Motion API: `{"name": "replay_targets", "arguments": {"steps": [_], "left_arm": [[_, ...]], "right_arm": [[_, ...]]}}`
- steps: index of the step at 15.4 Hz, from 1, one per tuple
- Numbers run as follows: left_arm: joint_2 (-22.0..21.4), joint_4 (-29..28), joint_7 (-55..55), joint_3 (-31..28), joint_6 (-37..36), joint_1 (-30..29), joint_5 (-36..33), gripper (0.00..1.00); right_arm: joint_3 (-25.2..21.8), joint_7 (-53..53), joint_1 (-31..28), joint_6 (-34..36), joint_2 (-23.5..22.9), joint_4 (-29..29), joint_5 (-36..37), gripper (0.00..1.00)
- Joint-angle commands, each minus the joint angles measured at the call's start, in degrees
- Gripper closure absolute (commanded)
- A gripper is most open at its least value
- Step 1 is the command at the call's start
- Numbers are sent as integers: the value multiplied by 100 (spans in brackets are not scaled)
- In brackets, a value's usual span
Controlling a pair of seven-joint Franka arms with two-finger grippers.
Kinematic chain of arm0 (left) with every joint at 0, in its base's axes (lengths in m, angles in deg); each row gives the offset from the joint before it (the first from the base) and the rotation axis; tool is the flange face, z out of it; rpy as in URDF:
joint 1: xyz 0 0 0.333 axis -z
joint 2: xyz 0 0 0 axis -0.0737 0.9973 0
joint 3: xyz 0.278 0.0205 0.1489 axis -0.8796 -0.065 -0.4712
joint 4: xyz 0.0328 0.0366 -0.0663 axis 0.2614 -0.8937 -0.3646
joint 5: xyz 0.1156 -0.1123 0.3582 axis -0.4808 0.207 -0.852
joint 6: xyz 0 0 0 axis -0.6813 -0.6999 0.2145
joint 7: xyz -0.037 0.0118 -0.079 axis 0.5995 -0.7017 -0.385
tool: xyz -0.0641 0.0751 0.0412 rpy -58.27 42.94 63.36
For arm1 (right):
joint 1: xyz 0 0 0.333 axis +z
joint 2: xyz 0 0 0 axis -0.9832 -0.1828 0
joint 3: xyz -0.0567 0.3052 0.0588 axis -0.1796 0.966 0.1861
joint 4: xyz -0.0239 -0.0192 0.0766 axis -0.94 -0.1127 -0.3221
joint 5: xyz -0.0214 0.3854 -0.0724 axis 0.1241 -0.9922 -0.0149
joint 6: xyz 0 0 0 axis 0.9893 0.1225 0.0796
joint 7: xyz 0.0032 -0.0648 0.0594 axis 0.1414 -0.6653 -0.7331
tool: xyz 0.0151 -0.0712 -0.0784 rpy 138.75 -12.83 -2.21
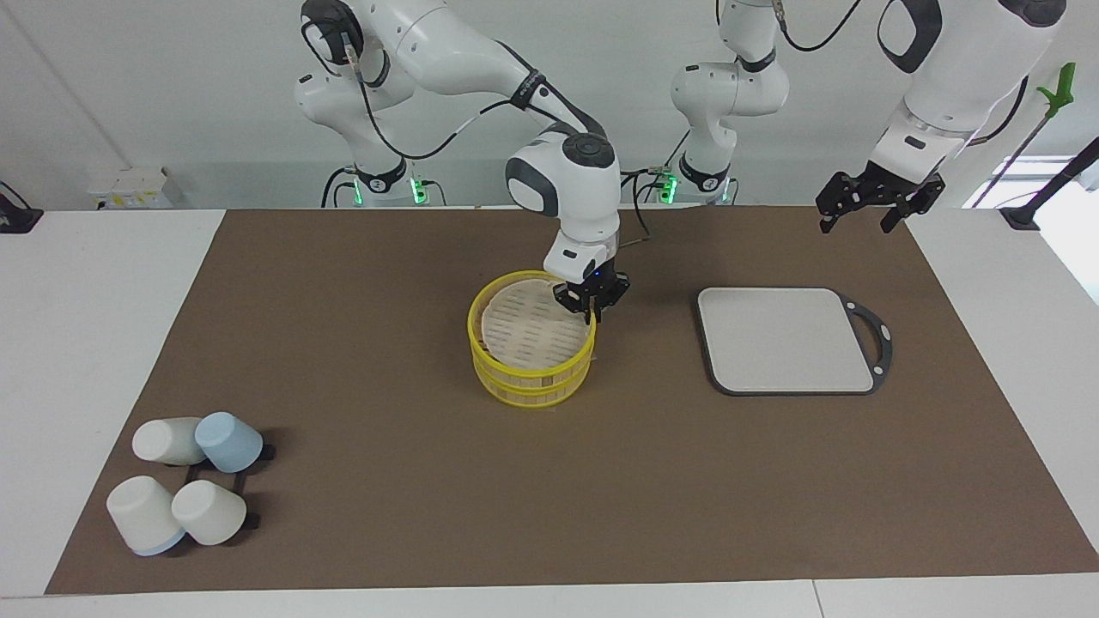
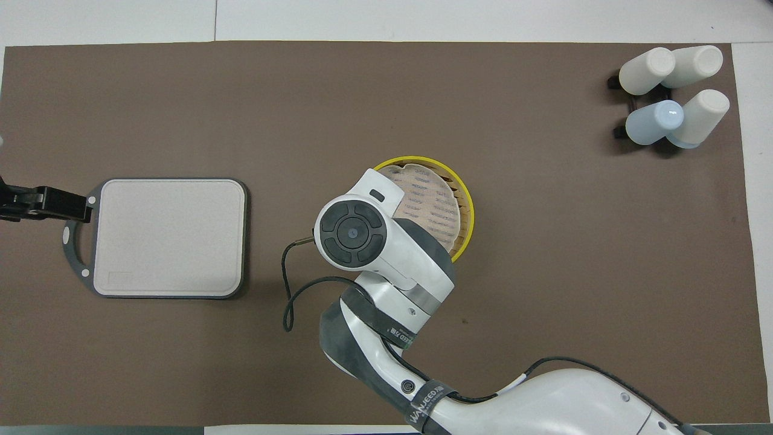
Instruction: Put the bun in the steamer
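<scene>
The steamer (image 1: 481,343) stands mid-table, two stacked yellow-rimmed tiers, the upper one paper-lined; in the overhead view its rim (image 2: 468,205) shows beside the right arm's wrist. No bun shows in either view. My right gripper (image 1: 591,311) hangs at the steamer's rim on the side toward the left arm's end, fingers pointing down; the overhead view hides it under the wrist. My left gripper (image 1: 857,225) is open and empty, raised over the mat's edge near the grey board's handle, and it shows at the overhead view's edge (image 2: 66,204).
A grey rectangular board (image 1: 786,339) with a black rim and handle lies toward the left arm's end, also seen from overhead (image 2: 169,235). Several white and blue cups (image 1: 185,481) lie on a rack at the right arm's end, farther from the robots.
</scene>
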Motion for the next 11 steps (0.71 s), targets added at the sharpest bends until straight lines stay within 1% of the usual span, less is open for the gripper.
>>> {"name": "replay_targets", "arguments": {"steps": [1,3,7,8,9,10,11], "left_arm": [[133,216,-106,22,-170,-39,-83,0],[63,198,-106,31,-144,-100,-39,0],[28,146,-115,22,-91,-206,233,0],[19,128,-115,31,-82,-206,243,0],[19,110,-115,31,-82,-206,252,0],[-7,110,-115,31,-82,-206,260,0],[-16,93,-115,31,-74,-206,260,0]], "right_arm": [[4,109,-59,520,-34,433,-46,0],[13,57,-304,1294,150,820,-64,0],[22,-180,-823,2341,949,848,-231,0],[13,-251,-1059,2613,1133,839,-257,0],[22,-312,-1470,2964,1309,822,-466,0],[13,-557,-1918,3263,1494,804,-790,0],[30,-1029,-2305,3553,1670,752,-967,0]]}}
